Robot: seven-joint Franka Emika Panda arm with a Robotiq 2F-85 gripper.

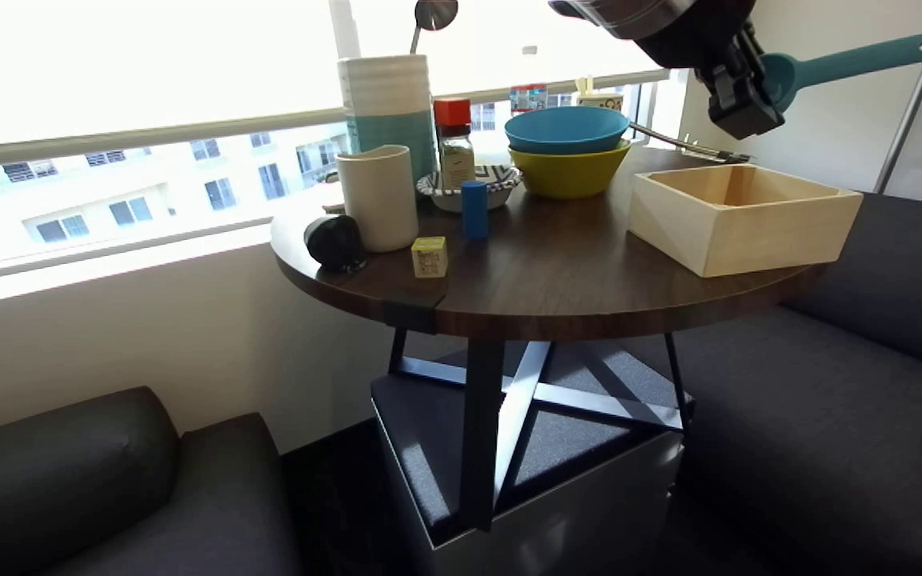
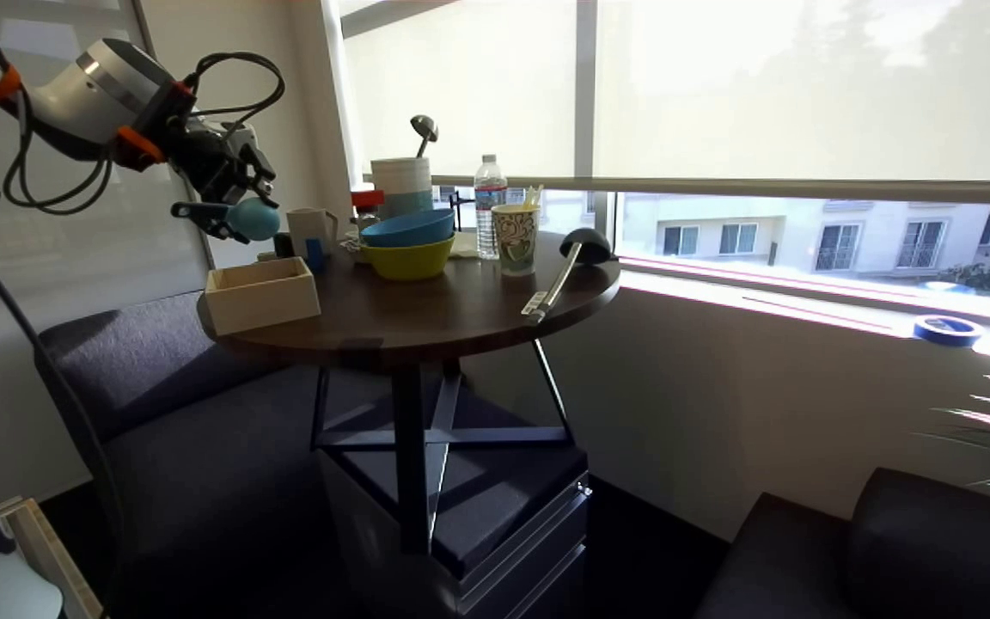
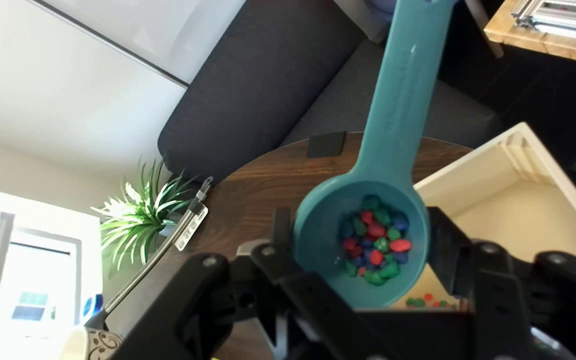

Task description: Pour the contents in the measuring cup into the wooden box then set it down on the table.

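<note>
My gripper is shut on the bowl of the teal measuring cup, one finger on each side, and holds it in the air above the wooden box. The cup also shows in an exterior view. In the wrist view the cup holds several red, green and blue pebbles. Its long handle points away from the gripper. The pale wooden box stands on the round dark table near its edge. A few red and green bits lie inside the box.
A blue bowl in a yellow bowl stands beside the box. A paper cup, a bottle and a ladle are further along. A white mug, blue cylinder and small yellow block also stand on the table.
</note>
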